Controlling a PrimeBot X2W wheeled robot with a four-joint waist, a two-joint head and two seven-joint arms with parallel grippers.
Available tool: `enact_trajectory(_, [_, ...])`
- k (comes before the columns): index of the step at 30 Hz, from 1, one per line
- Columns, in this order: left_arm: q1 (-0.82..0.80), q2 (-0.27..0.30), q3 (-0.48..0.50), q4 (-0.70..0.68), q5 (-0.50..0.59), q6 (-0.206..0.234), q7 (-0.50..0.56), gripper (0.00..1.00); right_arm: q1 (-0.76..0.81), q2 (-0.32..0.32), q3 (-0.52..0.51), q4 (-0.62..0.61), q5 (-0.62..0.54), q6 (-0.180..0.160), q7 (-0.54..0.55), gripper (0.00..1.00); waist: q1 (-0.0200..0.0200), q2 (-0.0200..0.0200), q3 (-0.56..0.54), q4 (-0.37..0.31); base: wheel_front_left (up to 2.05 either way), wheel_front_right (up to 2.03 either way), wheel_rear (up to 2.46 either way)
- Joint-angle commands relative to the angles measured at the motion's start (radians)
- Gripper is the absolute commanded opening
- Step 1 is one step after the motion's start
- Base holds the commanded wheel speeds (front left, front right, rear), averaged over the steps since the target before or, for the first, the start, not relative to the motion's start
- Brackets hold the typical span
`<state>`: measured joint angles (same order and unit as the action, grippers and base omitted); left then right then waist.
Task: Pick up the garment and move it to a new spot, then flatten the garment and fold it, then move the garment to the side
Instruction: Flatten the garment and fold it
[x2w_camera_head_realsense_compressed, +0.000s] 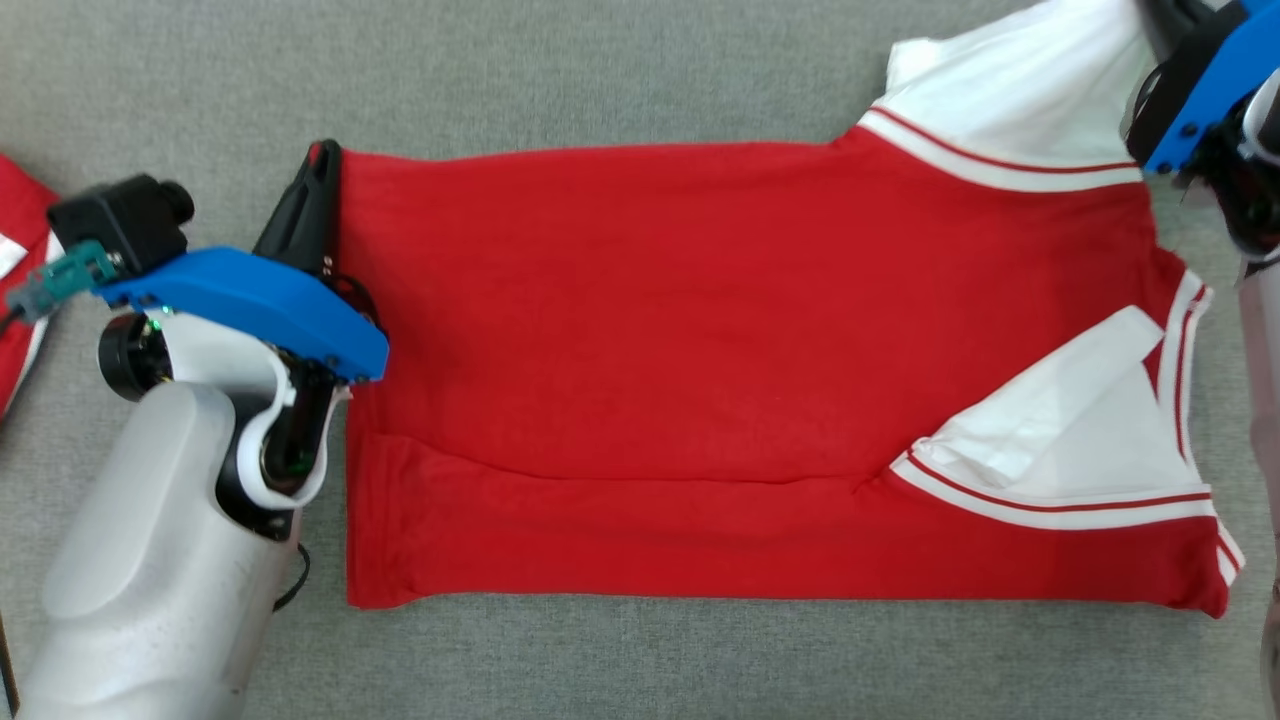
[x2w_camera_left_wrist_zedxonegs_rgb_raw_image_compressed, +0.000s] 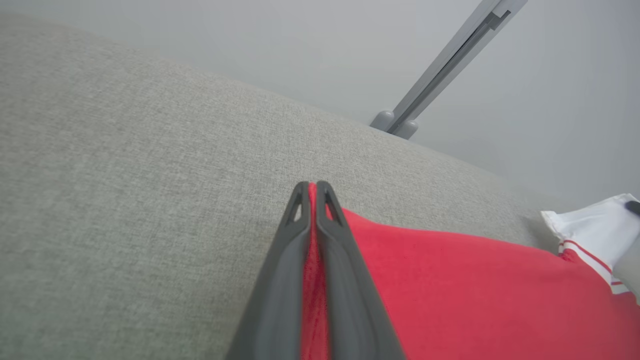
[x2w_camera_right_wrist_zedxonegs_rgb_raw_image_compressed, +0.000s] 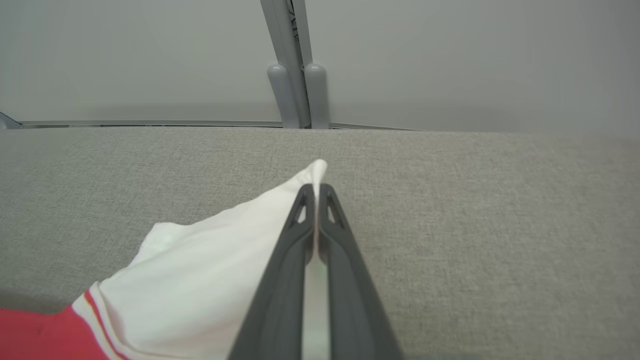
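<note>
The garment (x2w_camera_head_realsense_compressed: 640, 330) is a red shirt with white sleeves and red-striped white trim, spread wide across the grey cloth surface, its near long edge folded over. My left gripper (x2w_camera_head_realsense_compressed: 322, 160) is shut on the red corner at the shirt's far left; in the left wrist view the red cloth (x2w_camera_left_wrist_zedxonegs_rgb_raw_image_compressed: 450, 280) runs between the closed fingers of that gripper (x2w_camera_left_wrist_zedxonegs_rgb_raw_image_compressed: 312, 187). My right gripper (x2w_camera_right_wrist_zedxonegs_rgb_raw_image_compressed: 314, 189) is shut on the edge of the white sleeve (x2w_camera_right_wrist_zedxonegs_rgb_raw_image_compressed: 220, 260) at the far right. In the head view that sleeve (x2w_camera_head_realsense_compressed: 1010, 90) rises toward the right arm's blue mount (x2w_camera_head_realsense_compressed: 1205, 85).
Another red and white cloth (x2w_camera_head_realsense_compressed: 18, 270) lies at the left edge of the head view. A grey upright post (x2w_camera_right_wrist_zedxonegs_rgb_raw_image_compressed: 295, 65) stands behind the surface's far edge, against a pale wall. Bare grey surface (x2w_camera_head_realsense_compressed: 600, 70) lies beyond the shirt and in front of it.
</note>
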<state>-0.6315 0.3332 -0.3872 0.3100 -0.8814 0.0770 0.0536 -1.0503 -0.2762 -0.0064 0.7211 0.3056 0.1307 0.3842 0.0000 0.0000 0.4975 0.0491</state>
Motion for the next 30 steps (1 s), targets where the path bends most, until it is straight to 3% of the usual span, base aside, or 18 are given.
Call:
enact_trajectory(1, [0.020,0.001,0.001,0.002,0.007,-0.018,-0.025,0.00,0.031,-0.008,0.011,-0.015,0.026,0.000,-0.007,0.00,0.0000,0.0000,-0.029,-0.017,0.00,0.00,0.00])
enact_trajectory(9, [0.127,-0.011,-0.020,0.029,0.021,-0.080,-0.147,0.00,0.231,-0.064,0.091,-0.187,0.190,0.000,0.024,0.00,0.0000,0.0000,-0.122,-0.028,0.00,0.00,0.00])
enact_trajectory(16, [0.218,-0.012,-0.033,0.044,0.031,-0.122,-0.233,0.00,0.456,-0.118,0.070,-0.395,0.281,0.000,0.096,0.00,0.0000,0.0000,-0.169,-0.035,0.00,0.00,0.00])
enact_trajectory(21, [0.249,-0.012,-0.045,0.068,0.050,-0.148,-0.276,0.00,0.605,-0.095,0.007,-0.533,0.303,0.000,0.156,0.00,0.0000,0.0000,-0.185,-0.042,0.00,0.00,0.00])
enact_trajectory(30, [0.276,-0.036,-0.027,0.142,0.065,-0.131,-0.305,0.00,0.801,0.003,-0.105,-0.722,0.268,0.000,0.241,0.00,0.0000,0.0000,-0.213,-0.055,0.00,0.00,0.00])
